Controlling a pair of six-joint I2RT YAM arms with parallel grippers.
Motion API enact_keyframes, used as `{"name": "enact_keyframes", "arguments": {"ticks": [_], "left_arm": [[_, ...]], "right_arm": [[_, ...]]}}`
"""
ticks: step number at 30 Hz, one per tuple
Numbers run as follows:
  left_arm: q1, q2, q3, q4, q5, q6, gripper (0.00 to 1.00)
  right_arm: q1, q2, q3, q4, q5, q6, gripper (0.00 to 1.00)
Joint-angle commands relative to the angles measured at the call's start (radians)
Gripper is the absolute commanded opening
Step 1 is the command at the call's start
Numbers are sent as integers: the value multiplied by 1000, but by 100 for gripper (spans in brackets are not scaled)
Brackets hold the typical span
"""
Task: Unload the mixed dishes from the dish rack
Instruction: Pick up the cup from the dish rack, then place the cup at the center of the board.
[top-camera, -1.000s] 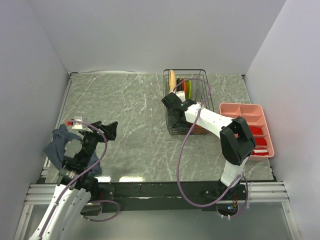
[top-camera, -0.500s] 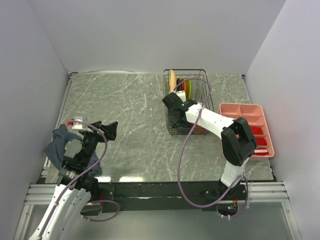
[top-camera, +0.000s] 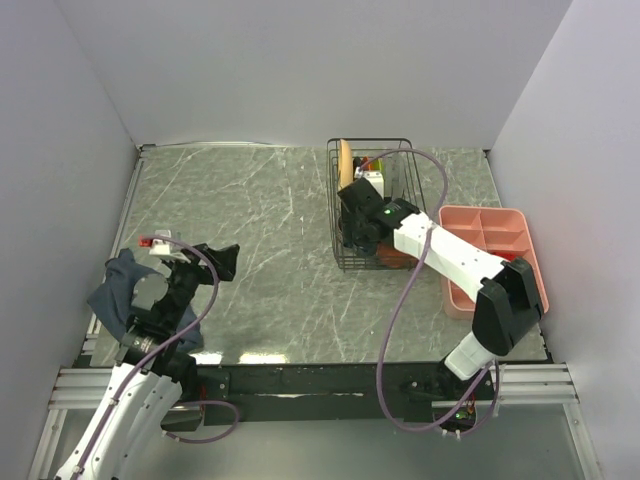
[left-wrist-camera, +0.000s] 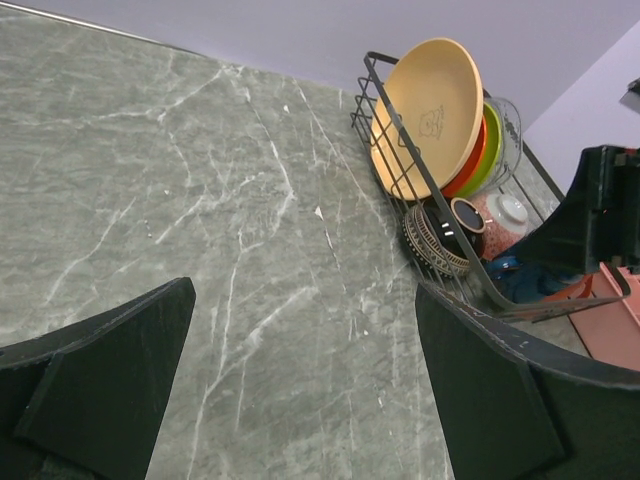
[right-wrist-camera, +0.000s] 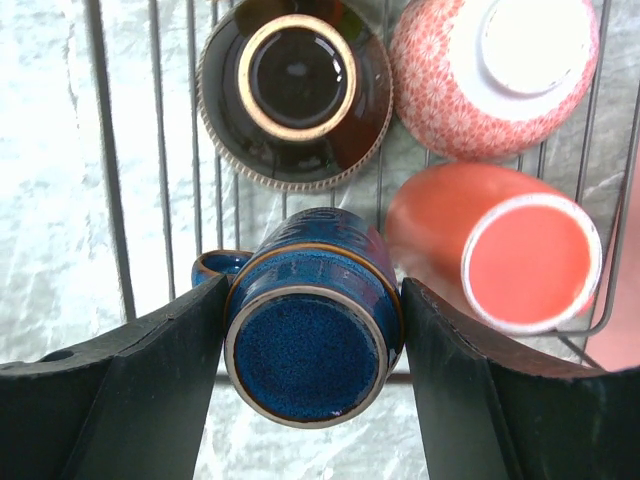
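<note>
Moved: the right arm (top-camera: 455, 260) has swung its elbow rightward, over the pink tray (top-camera: 497, 218).
Left gripper (left-wrist-camera: 303, 290): spread wide above the table (left-wrist-camera: 200, 200).
Dish rack (top-camera: 385, 141): holds an upright tan plate (left-wrist-camera: 430, 115).
Right gripper (right-wrist-camera: 315, 290): fingers pressed against both sides of the upturned blue cup (right-wrist-camera: 310, 365), inside the rack.
Neighbours: dark bowl (right-wrist-camera: 295, 85), speckled bowl (right-wrist-camera: 490, 70), orange mug (right-wrist-camera: 500, 240).
</note>
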Motion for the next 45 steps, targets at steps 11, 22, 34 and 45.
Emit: {"name": "enact_keyframes", "arguments": {"ticks": [11,22,34,45], "left_arm": [[-3,138,109,38,193,-56,100],[-6,355,218,149,387,-187,99],[-204,570,333,271,404,-135,99],[-295,688,336,508,550,-87,100]], "right_arm": [[-82,-326,-76,206,-193,-33,0],[-150,-507,-224,468,-532,131,0],[-214,-515,-376,778,-865,429,0],[-243,-464,-465,1048,-1045,660,0]]}}
